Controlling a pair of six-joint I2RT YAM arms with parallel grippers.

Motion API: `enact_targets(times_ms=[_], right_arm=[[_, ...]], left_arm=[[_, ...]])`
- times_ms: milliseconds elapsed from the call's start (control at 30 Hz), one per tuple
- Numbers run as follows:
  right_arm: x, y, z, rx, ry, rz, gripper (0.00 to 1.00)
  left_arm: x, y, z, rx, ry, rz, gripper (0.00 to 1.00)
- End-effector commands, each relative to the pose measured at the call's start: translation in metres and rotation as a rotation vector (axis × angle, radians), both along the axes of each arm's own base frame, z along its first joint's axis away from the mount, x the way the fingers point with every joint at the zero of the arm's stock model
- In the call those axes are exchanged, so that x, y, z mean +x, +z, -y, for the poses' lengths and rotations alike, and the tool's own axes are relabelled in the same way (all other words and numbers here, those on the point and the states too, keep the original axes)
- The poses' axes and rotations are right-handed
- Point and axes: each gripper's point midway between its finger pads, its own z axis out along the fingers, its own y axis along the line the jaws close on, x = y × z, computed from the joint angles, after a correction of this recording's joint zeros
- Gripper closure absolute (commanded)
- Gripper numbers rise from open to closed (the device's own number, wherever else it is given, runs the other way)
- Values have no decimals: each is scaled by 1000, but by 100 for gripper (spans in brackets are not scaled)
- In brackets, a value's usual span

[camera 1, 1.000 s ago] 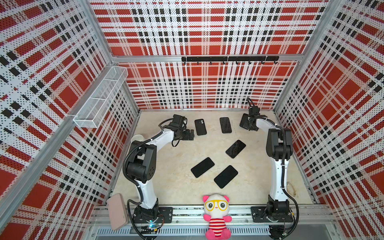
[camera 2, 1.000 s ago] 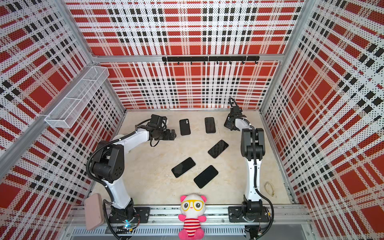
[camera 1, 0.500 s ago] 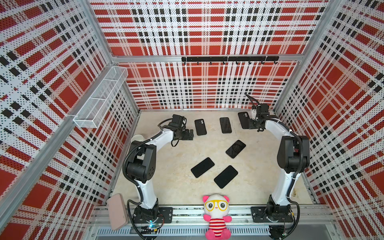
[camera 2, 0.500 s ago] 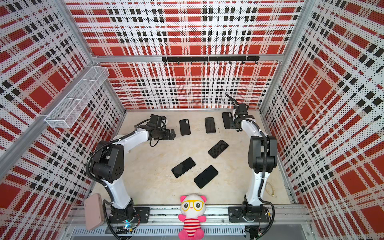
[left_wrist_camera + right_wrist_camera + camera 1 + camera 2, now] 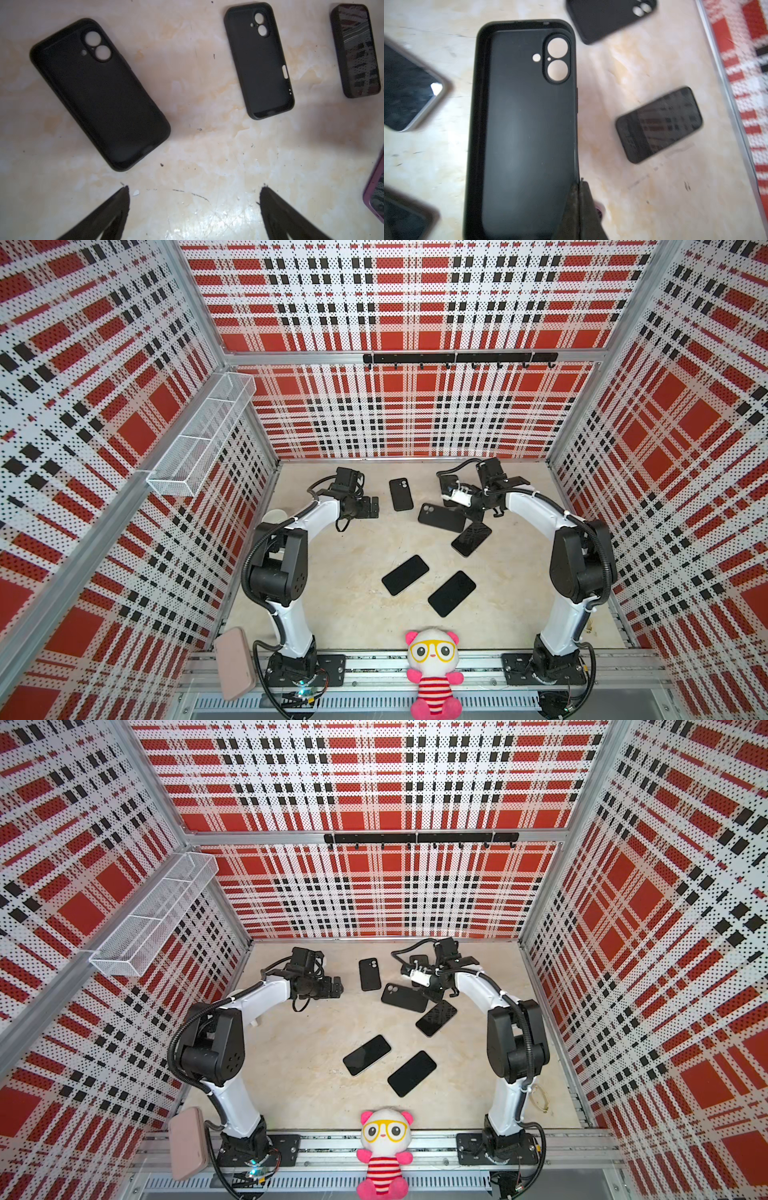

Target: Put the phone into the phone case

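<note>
- Right gripper (image 5: 580, 187): pressed together on one long wall of the empty black case (image 5: 521, 124), which in both top views hangs just right of the frame's centre.
- Left gripper (image 5: 194, 193): spread wide, empty, over bare table (image 5: 207, 162), just left of centre.
- Nearest phone (image 5: 471, 539) lies screen up, just below and right of the case.
- Case looks light and soft; its wall likely flexes in a one-sided pinch.
- Phone looks stiff, heavier, slick; best gripped across its long edges.
</note>
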Motion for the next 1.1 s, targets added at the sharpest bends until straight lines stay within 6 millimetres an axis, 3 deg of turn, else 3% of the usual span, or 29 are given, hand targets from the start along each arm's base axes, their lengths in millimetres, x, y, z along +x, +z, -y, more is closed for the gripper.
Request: enact_targets(times_ms=[0, 233, 433, 733, 800, 933, 1067], right_arm=[[-30, -13, -26, -16, 256, -58, 100], [-32, -36, -49, -19, 355, -126, 100], [-26, -54, -54, -34, 354, -138, 100], [-14, -68, -59, -18, 311, -113, 91], [-13, -71, -60, -20, 307, -117, 87], [-11, -74, -58, -34, 299, -125, 66], [-11, -65, -58, -27, 285, -110, 58]], left_arm=[[3, 22, -4, -3, -5, 47, 1], [3, 21, -4, -2, -10, 45, 1], [3, 21, -4, -1, -10, 43, 1], [2, 21, -4, -5, -11, 41, 1], [2, 20, -4, -4, -10, 41, 1], [3, 21, -4, -4, -11, 42, 1], [3, 21, -4, -4, -10, 41, 1]])
